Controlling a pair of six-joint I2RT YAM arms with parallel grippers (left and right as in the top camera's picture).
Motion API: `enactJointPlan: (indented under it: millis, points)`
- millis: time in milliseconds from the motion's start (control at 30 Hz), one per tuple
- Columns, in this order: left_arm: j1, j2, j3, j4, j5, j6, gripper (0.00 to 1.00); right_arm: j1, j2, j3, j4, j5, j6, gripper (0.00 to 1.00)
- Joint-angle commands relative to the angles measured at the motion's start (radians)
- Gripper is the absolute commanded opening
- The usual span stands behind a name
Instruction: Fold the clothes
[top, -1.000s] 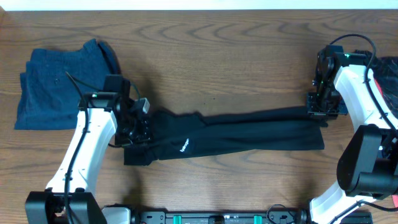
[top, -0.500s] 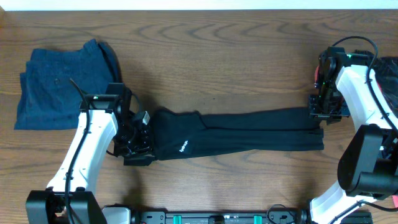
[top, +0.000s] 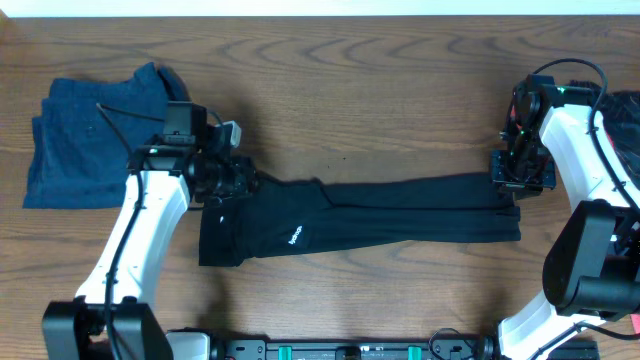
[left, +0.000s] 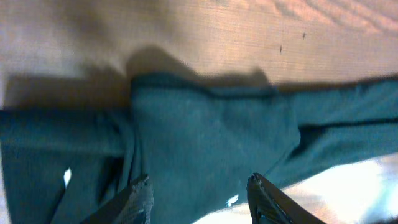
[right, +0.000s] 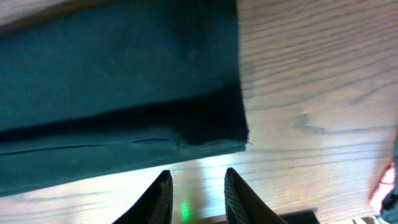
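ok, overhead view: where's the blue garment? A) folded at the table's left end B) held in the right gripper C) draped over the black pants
A: the blue garment lies folded at the left end of the table, while the black pants stretch across the middle.

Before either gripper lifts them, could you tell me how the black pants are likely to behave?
Probably floppy: the black pants lie flat and creased, so they should sag from one grip. Likely light; the long legs may drag across the table.
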Motion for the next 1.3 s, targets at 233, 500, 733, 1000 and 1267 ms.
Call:
enactJointPlan:
  millis: [233, 500, 733, 1000, 1267]
  points:
    - [-0.223, 0.114, 0.011, 0.143, 0.013, -0.097, 0.51, -0.001, -0.015, -0.088, 0.045, -0.028, 0.005, 0.31]
    - [-0.360, 0.226, 0.011, 0.295, -0.100, -0.284, 0.51, -0.001, -0.015, -0.121, 0.077, -0.031, 0.005, 0.34]
    - [-0.395, 0.307, 0.011, 0.333, -0.119, -0.303, 0.51, -0.001, -0.015, -0.161, 0.110, -0.031, 0.005, 0.36]
    - [-0.395, 0.308, 0.013, 0.321, -0.124, -0.304, 0.11, -0.001, -0.015, -0.175, 0.130, -0.031, 0.004, 0.37]
    - [-0.395, 0.200, 0.021, 0.223, -0.103, -0.303, 0.06, -0.001, -0.015, -0.175, 0.132, -0.031, 0.004, 0.38]
